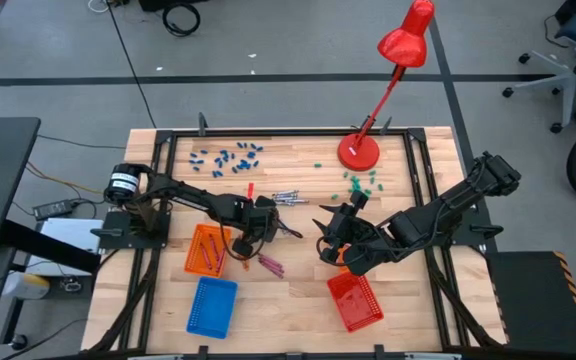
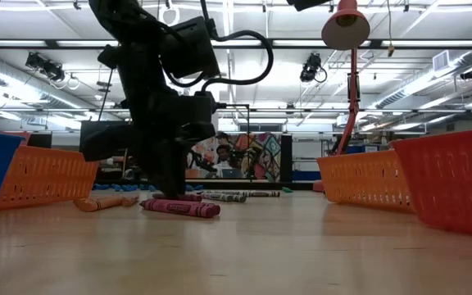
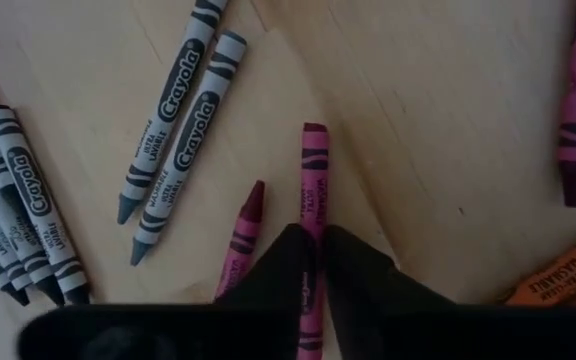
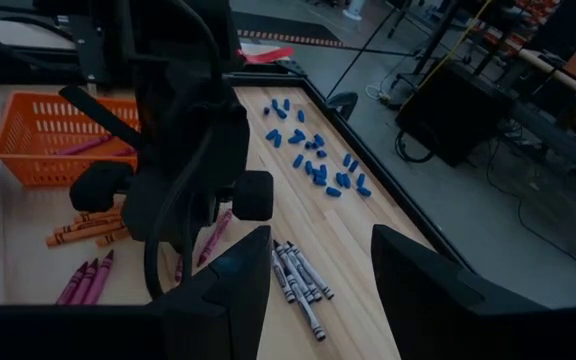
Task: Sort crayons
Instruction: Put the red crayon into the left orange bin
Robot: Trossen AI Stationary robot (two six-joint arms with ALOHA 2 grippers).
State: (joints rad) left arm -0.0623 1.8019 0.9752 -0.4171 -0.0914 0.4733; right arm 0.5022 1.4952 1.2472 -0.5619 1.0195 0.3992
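Observation:
Crayons lie loose on the wooden table: grey ones (image 3: 183,100), magenta ones (image 3: 243,235) and orange ones (image 3: 558,285). My left gripper (image 3: 311,290) points down at mid-table and is shut on one magenta crayon (image 3: 314,190). In the low view, it (image 2: 166,184) stands on the crayons behind another magenta crayon (image 2: 180,208). My right gripper (image 4: 318,300) hangs open above the table to the right of it, with nothing between its fingers. My left gripper pinches the magenta crayon's paper-wrapped shaft (image 3: 312,262) between its two fingers (image 3: 360,275). The fingers come from above, pointing down, and lie across the crayon. The crayon lies flat on the table. Its blunt end (image 3: 315,130) sticks out beyond the fingers.
An orange basket (image 1: 206,250), a blue basket (image 1: 213,305) and a red basket (image 1: 355,300) stand along the near side. A red desk lamp (image 1: 360,150) stands at the far right. Small blue pieces (image 1: 228,155) and green pieces (image 1: 358,182) lie toward the far edge.

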